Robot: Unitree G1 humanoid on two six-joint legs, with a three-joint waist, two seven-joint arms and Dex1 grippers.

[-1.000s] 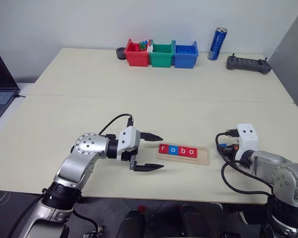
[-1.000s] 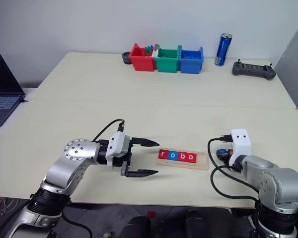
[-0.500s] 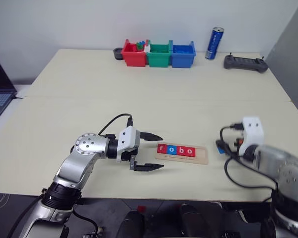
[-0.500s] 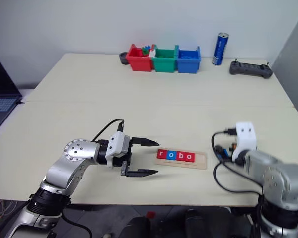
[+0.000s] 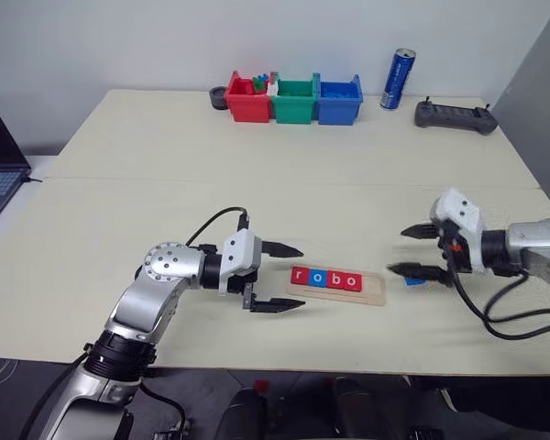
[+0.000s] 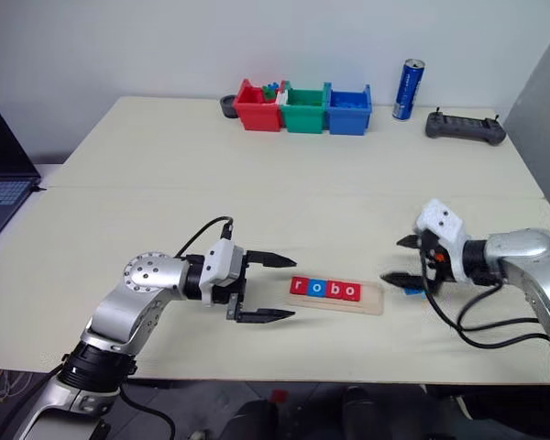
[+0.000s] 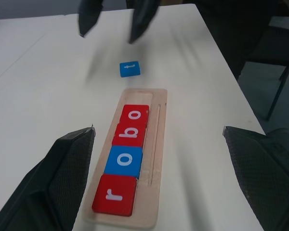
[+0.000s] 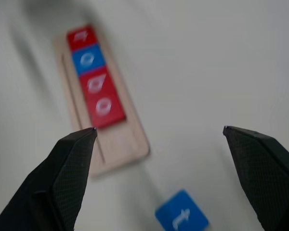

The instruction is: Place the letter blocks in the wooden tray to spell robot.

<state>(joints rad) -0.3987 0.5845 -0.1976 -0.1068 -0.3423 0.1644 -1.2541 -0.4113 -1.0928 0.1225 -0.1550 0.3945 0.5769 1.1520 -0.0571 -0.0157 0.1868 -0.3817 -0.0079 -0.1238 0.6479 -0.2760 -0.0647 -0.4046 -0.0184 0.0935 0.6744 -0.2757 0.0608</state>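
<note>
Currently, wooden tray (image 5: 341, 288) on tabletop (image 5: 257, 183) holds four letter blocks (image 5: 326, 279) reading "robo". Blue "t" block (image 7: 129, 68) lies just beyond its empty end. Left gripper (image 5: 286, 278) and right gripper (image 5: 410, 251) spread wide, empty.

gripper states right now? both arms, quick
Left gripper: jaws open, holding nothing, beside the wooden tray.
Right gripper: jaws open, holding nothing, above the blue t block on the table.
</note>
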